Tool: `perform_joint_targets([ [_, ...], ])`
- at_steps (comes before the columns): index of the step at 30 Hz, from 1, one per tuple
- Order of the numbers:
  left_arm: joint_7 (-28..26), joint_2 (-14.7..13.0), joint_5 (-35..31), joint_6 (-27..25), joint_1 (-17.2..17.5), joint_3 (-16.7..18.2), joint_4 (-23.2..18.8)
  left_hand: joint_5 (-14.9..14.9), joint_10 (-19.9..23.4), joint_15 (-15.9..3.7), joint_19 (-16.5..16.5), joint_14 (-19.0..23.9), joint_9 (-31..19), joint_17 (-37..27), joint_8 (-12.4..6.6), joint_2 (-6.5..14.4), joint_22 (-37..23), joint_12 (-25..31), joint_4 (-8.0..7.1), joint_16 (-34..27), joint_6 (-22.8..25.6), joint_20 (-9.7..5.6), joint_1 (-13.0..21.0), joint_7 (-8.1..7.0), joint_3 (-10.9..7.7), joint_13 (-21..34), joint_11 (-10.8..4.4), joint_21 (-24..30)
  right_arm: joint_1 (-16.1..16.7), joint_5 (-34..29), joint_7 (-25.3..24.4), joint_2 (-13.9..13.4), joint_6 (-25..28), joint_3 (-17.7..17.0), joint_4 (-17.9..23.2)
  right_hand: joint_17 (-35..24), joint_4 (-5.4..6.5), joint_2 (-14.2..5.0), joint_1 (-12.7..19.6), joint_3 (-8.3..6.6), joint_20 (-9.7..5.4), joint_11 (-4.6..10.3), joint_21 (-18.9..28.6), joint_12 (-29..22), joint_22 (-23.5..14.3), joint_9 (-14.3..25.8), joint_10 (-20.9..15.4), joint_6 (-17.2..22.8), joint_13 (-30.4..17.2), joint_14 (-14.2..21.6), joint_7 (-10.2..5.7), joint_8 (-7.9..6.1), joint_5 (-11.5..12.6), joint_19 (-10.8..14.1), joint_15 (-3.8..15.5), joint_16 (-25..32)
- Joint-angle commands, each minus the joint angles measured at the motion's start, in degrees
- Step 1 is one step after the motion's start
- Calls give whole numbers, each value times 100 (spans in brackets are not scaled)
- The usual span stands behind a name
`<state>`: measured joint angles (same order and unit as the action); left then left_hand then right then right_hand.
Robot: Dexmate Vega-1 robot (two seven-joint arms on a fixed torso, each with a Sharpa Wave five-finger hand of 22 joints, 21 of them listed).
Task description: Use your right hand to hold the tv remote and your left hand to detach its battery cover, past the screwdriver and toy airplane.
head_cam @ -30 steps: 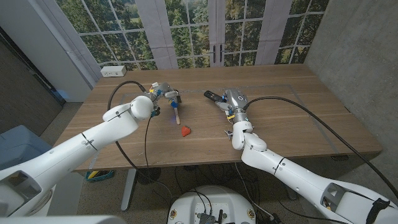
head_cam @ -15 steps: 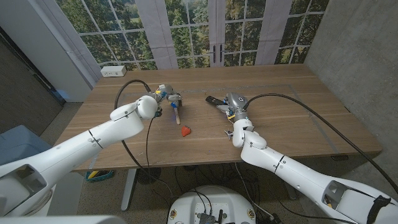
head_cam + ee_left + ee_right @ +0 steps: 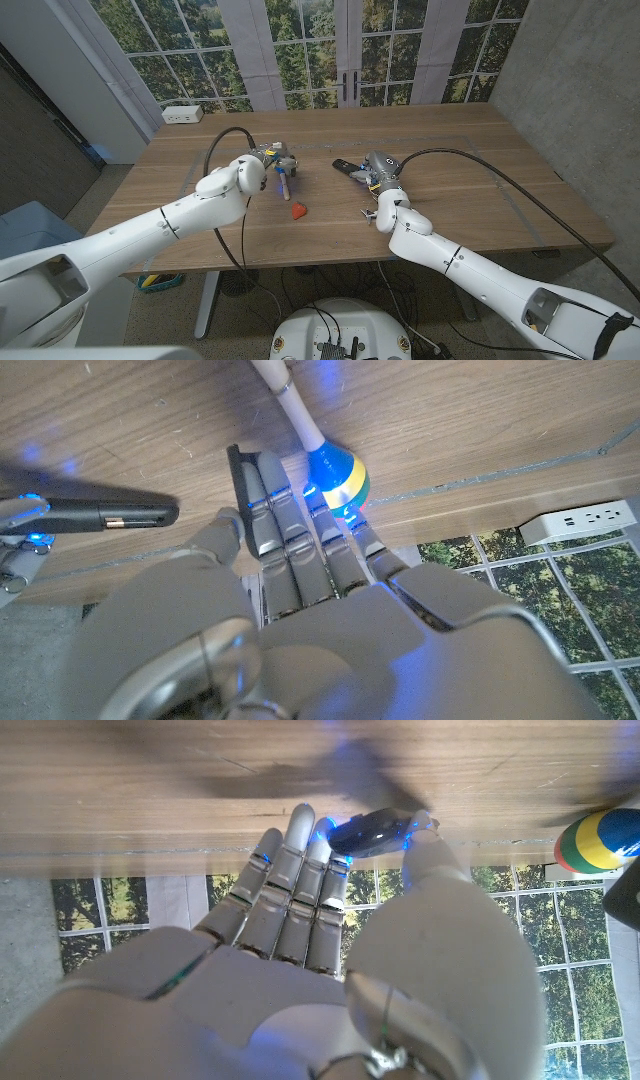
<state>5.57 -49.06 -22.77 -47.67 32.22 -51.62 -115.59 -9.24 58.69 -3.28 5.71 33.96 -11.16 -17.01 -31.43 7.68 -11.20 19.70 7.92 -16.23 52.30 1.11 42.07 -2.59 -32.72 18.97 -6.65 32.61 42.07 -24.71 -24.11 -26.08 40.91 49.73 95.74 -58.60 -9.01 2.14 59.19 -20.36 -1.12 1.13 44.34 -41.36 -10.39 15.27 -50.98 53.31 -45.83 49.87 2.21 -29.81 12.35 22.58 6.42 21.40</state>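
The right hand grips the tv remote at one end, pinched between thumb and fingertips, with the free end projecting toward the left hand. In the left wrist view the remote's open battery bay shows, and a thin black panel, judged to be the battery cover, lies against the left hand's fingers, apparently held there. The maraca, with its striped head, lies just beyond those fingertips; the red toy sits on the wooden table nearer the robot than either hand. The step in hand appears to be carrying the freed cover clear. Done well, the left hand keeps its pinch firm and moves away from the remote without brushing the maraca, while the right hand holds level.
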Motion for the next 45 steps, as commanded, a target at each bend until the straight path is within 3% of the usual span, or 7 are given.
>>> perform_joint_targets([
  [1, 1190, 39, -907, -201, -509, -604, 43, -46, -627, -899, -88, -92, 30, 60, 183, 20, 68, -106, 224, 28, -90, 23, 11, -61, -122, -96, -509, -99, -40, 289, 139, -86, 130, -13, 101, -41, -7, -676, 594, -234, 29, 896, 34, -5, -17, 8, -965, 600, -22, 39, -525, 21, -29, -27, 653, -7],
  [10, 1979, 200, -1167, -427, -722, -722, 177, -64, -1403, -786, -342, -508, 33, 369, 901, -204, 124, -560, 193, 258, -567, 184, -93, -119, 318, -422, -417, -479, -206, 428, 451, -140, 464, 109, 167, -111, 4, -705, 576, -221, 40, 901, 38, 37, -20, -12, -936, 545, 23, 45, -506, 63, -81, -53, 638, 10],
  [21, 2277, 242, -1323, -531, -778, -725, 208, -51, -2155, -664, -567, -930, 27, 524, 1420, -618, 121, -808, 140, 443, -917, 218, -441, -212, 756, -593, -255, -851, -313, 526, 443, -144, 602, 189, 136, -177, 33, -738, 512, -196, 59, 932, 56, 68, -23, 11, -875, 448, 27, 13, -532, 98, -139, -51, 627, 8],
  [28, 1818, 166, -1279, -440, -460, -397, 37, -62, -3201, -395, -770, -1541, -1, 574, 2095, -858, 100, -910, 72, 539, -2174, 341, -872, -228, 1060, -674, 68, -1250, -430, 560, 477, -104, 759, 285, 54, -203, 35, -753, 496, -191, 62, 919, 61, 75, -24, 11, -858, 437, 26, -5, -522, 107, -156, -58, 629, 4],
  [33, 1404, 97, -1110, -199, -174, -76, -67, -71, -4012, -159, -1025, -2101, -4, 594, 2167, -892, 88, -930, 42, 588, -3189, 468, -1148, -211, 1144, -689, 294, -1549, -530, 576, 539, -92, 842, 378, 8, -209, 82, -794, 399, -183, 113, 887, 58, 204, -25, -7, -735, 304, 154, -90, -545, 180, -193, -101, 593, -56],
  [38, 752, 0, -755, 301, 254, 410, -156, -83, -4777, 35, -1240, -2606, 13, 596, 2189, -870, 75, -937, 8, 589, -4146, 589, -1407, -249, 1175, -696, 441, -1778, -646, 569, 677, -131, 934, 509, -2, -154, 202, -651, -127, -23, 297, 747, 46, 618, -22, -65, 48, -343, 327, -503, -537, 520, -241, -201, 507, -325],
  [45, -356, -61, -78, 1264, 955, 1202, -121, -85, -5109, 106, -1249, -2795, 24, 576, 2190, -781, 69, -925, -63, 569, -4597, 625, -1627, -277, 1178, -697, 505, -1845, -813, 599, 954, -215, 1051, 675, 30, 571, 288, -133, -1297, 480, 816, 178, -302, 2170, -9, -275, 2421, -2641, 926, -2232, -226, 1678, -89, -808, -185, -1087],
])
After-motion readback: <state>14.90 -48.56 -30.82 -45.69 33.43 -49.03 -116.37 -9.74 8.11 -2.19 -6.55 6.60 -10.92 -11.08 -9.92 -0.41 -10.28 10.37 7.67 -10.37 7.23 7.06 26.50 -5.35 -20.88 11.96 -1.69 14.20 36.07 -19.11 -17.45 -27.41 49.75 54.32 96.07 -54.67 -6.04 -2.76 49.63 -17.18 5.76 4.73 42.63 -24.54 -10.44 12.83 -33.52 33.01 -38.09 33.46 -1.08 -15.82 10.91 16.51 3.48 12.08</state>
